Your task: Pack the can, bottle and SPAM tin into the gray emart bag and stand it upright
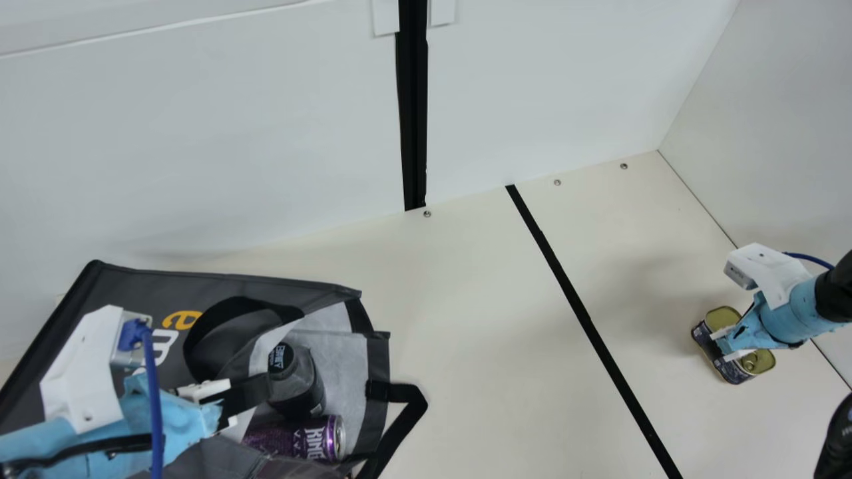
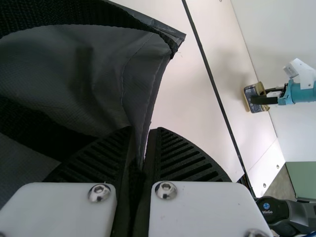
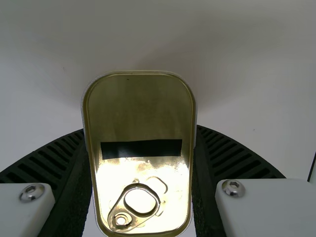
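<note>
- At the left end of the worktop point(image 1: 479, 332): gray emart bag point(image 1: 133, 286), lying down, mouth turned toward the middle. Bottle point(image 1: 296, 382) and can point(image 1: 296, 440) lie side by side just inside. Two items of three packed.
- Near the worktop's right edge: SPAM tin point(image 1: 757, 362), lid upward, outside the bag and well apart from it. Whether it rests or is slightly raised, cannot tell.
- Outstanding, by judgement: tin to be carried across and put in; bag then to be raised upright. Roughly halfway, with the upright stand the likelier trouble, as loose contents could slip out.
- Left arm point(image 1: 166, 422): extended over the bag from the left. Left gripper point(image 2: 143, 131) closed on a fold of fabric at the mouth's edge.
- Right arm point(image 1: 802, 309): reaching in low from the right. Right gripper point(image 3: 139, 129) holding the tin, one finger along each long side.
</note>
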Action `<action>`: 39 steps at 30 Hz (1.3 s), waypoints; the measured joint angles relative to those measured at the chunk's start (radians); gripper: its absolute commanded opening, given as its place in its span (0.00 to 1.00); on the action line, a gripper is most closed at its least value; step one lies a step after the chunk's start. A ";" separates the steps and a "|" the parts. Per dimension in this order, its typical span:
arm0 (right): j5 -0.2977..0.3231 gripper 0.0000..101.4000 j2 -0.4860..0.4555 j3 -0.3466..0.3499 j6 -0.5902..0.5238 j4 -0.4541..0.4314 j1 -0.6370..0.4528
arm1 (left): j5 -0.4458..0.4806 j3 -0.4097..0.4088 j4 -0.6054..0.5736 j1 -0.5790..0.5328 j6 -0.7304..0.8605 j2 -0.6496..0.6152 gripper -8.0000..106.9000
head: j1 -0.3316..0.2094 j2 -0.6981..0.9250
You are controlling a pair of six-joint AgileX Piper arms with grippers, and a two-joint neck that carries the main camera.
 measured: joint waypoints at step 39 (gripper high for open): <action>0.143 0.00 -0.307 0.062 0.059 0.029 0.278 | 0.000 0.000 0.000 0.000 0.000 0.000 0.00 | 0.000 0.002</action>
